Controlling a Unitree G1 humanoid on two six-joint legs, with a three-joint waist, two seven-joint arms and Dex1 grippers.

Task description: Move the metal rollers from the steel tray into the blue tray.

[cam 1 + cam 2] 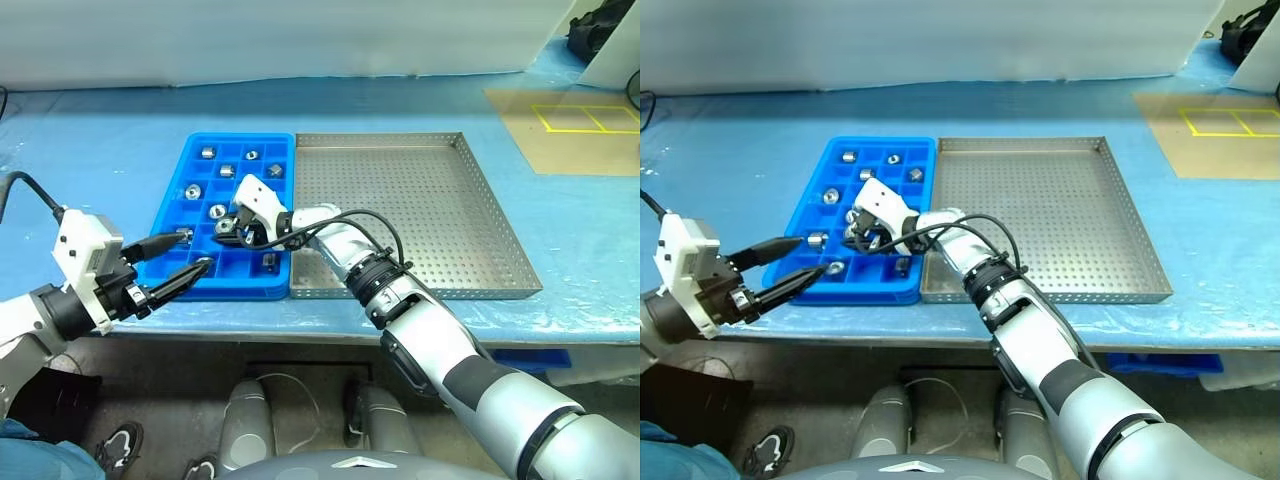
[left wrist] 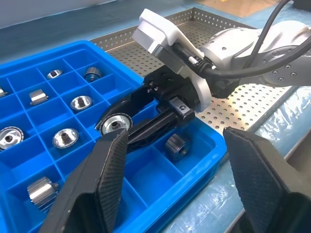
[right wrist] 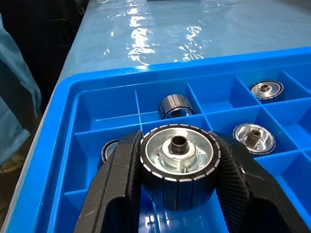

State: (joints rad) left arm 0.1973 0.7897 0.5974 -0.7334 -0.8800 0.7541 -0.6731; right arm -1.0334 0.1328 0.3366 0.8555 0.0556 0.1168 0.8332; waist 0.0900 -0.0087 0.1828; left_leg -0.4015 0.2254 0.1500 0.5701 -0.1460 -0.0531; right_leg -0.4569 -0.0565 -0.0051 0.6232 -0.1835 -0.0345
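Gripping a metal roller [image 3: 179,165] over the blue tray [image 1: 172,200], the right end effector [image 1: 232,232] risks dropping it onto a divider or an occupied cell, while the left end effector [image 1: 190,256] hovers open and empty nearby.

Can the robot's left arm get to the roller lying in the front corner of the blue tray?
Probably yes. The left gripper hangs open just beside that roller at the blue tray's edge, and nothing sits between them. The right gripper is busy further in.
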